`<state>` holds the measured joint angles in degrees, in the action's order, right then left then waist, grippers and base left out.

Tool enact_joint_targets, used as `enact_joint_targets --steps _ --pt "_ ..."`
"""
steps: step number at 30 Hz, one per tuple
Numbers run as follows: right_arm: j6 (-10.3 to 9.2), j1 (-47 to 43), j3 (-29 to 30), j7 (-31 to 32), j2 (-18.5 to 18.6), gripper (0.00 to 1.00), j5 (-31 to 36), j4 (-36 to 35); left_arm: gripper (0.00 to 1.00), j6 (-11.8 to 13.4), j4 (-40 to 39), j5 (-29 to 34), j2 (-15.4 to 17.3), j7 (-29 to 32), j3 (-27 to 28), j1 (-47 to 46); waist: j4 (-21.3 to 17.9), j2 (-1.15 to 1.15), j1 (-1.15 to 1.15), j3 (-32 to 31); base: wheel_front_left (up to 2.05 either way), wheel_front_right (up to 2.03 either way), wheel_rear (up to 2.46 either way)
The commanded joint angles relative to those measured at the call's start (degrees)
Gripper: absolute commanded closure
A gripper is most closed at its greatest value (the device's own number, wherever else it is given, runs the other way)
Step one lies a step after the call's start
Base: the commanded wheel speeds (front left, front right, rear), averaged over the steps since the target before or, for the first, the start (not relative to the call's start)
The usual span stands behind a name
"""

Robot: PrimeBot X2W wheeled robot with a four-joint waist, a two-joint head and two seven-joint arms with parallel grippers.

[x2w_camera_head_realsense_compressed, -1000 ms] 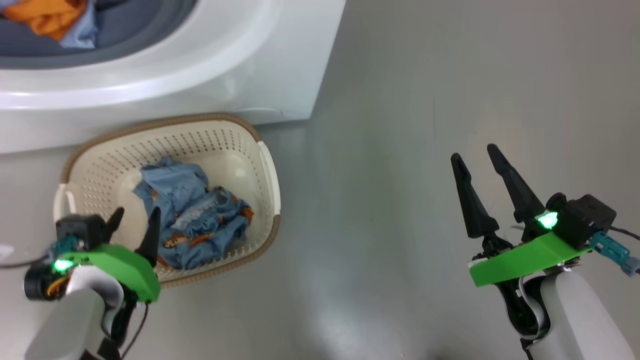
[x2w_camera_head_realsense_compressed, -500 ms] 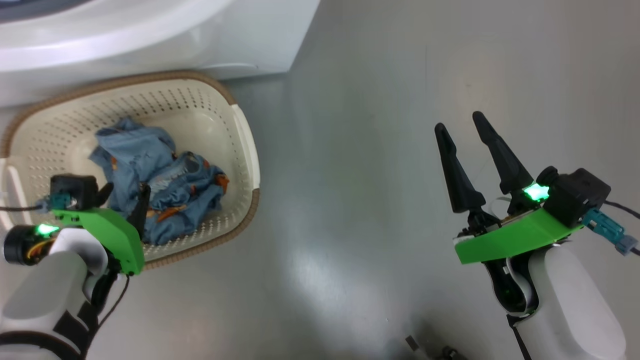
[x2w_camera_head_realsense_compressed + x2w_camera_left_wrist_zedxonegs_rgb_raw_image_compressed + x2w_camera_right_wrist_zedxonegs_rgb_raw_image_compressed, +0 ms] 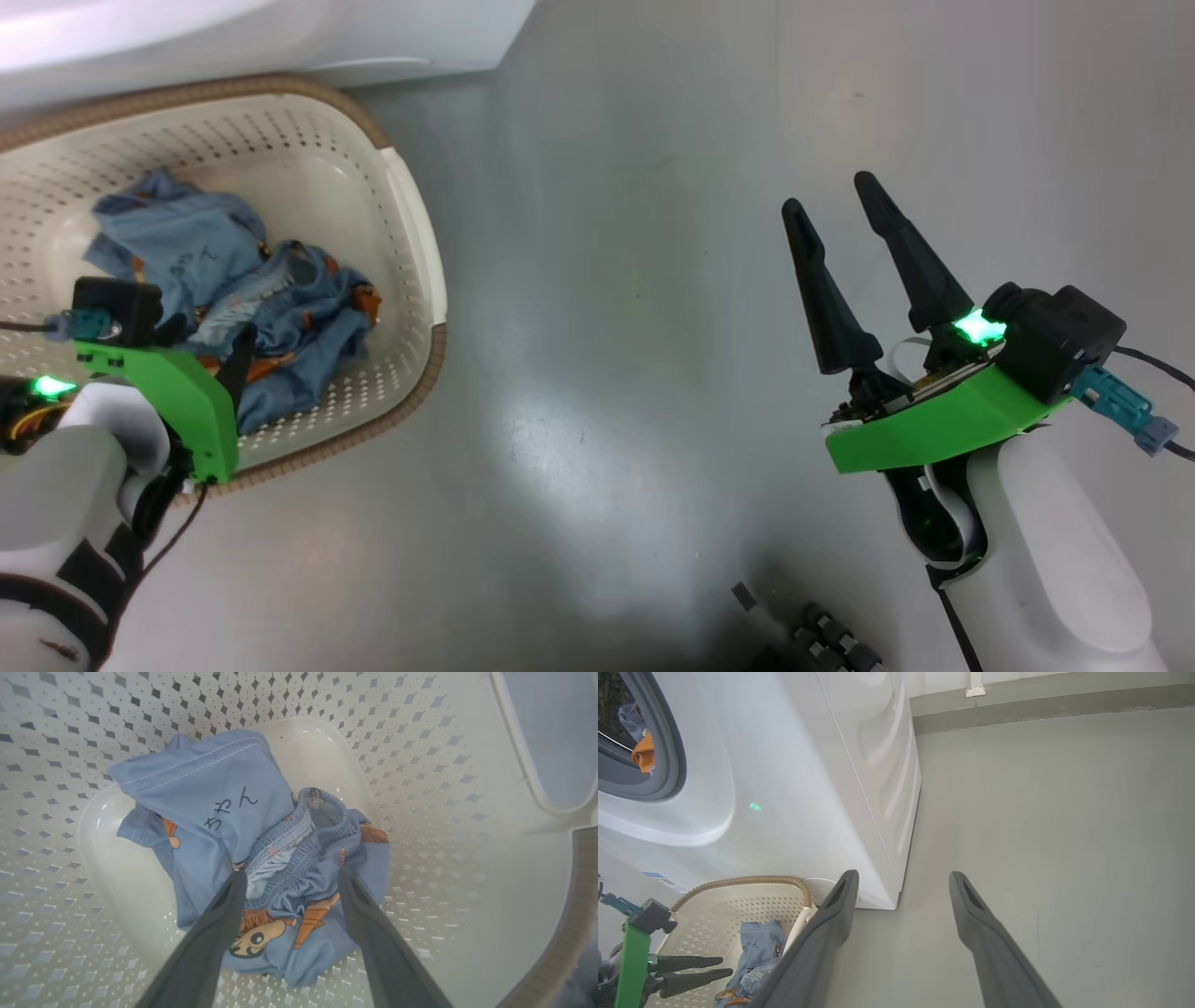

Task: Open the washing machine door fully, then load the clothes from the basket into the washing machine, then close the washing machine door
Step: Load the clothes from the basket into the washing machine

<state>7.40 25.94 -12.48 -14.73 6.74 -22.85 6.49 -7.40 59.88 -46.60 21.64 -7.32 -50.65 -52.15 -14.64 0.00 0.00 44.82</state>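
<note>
I have the left claw spread apart inside the basket, fingertips either side of the crumpled blue clothes, contact unclear; right claw apart, empty, over the floor; basket just before the washing machine.

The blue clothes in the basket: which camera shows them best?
The left wrist view: the clothes sit central, close, print and elastic waistband clear. The head view shows them smaller, partly behind the left fingers; the right wrist view, a small piece at lower left.
</note>
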Motion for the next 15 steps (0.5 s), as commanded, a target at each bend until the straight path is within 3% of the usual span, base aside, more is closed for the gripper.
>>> enact_joint_targets --steps 1,15 --pt "0.09 -0.9 -1.4 -0.3 -0.4 0.0 0.7 -1.5 0.0 -0.1 0.0 -1.2 2.6 0.3 -0.1 -0.8 -0.9 0.0 0.0 1.2 0.0 0.0 0.0" --pt "0.09 0.1 -3.1 -0.3 -0.9 0.0 0.8 -2.4 0.0 -0.1 -0.1 -8.2 5.5 1.7 -11.2 -4.6 -2.9 0.0 0.0 5.4 0.0 0.0 0.0"
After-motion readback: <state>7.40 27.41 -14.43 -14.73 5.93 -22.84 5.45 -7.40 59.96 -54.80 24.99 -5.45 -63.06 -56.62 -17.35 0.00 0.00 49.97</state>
